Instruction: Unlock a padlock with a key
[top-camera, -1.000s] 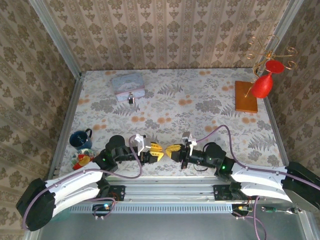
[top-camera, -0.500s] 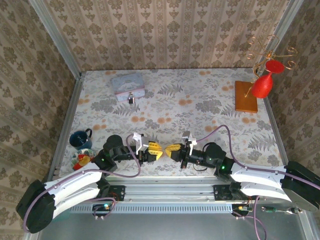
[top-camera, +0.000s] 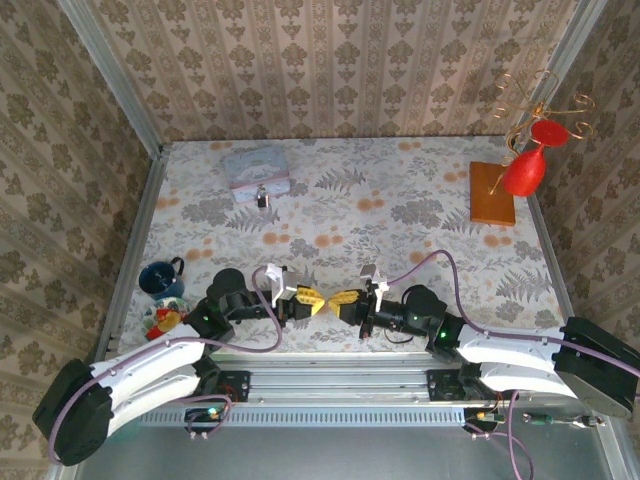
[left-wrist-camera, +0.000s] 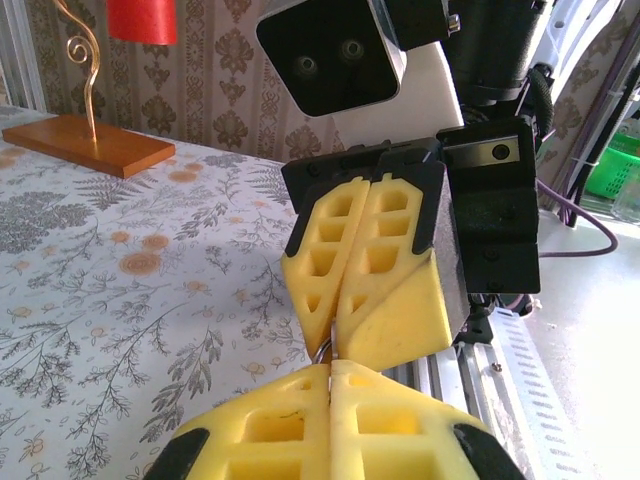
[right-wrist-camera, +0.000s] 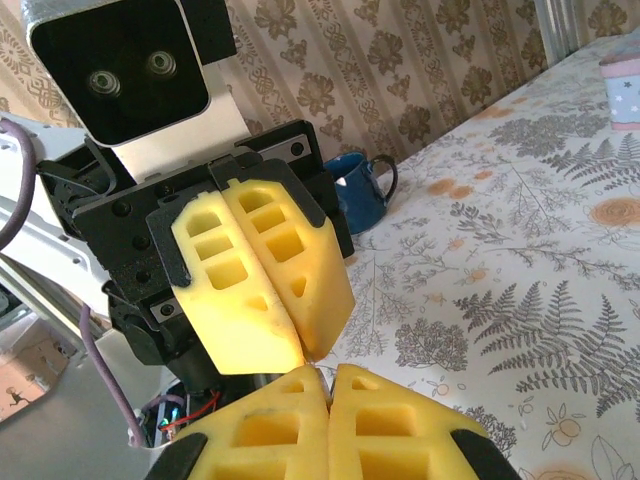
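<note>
My two grippers meet tip to tip high above the table's near edge. The left gripper (top-camera: 318, 300) (left-wrist-camera: 330, 368) has its yellow jaws pressed together. The right gripper (top-camera: 335, 299) (right-wrist-camera: 330, 375) is shut too. A thin silvery key (left-wrist-camera: 325, 349) pokes out from between the right gripper's fingers and reaches into the seam of the left one, so both seem to pinch it. The tiny dark padlock (top-camera: 262, 198) stands far off at the back left, in front of the pastel tin (top-camera: 255, 170).
A blue mug (top-camera: 160, 278) (right-wrist-camera: 360, 190) and a small colourful toy (top-camera: 160, 320) sit by the left edge. A wooden base (top-camera: 492, 193) (left-wrist-camera: 90, 145) with a gold wire stand and a red glass (top-camera: 525, 170) stands at the back right.
The left gripper's jaws have closed. Both grippers have barely moved.
</note>
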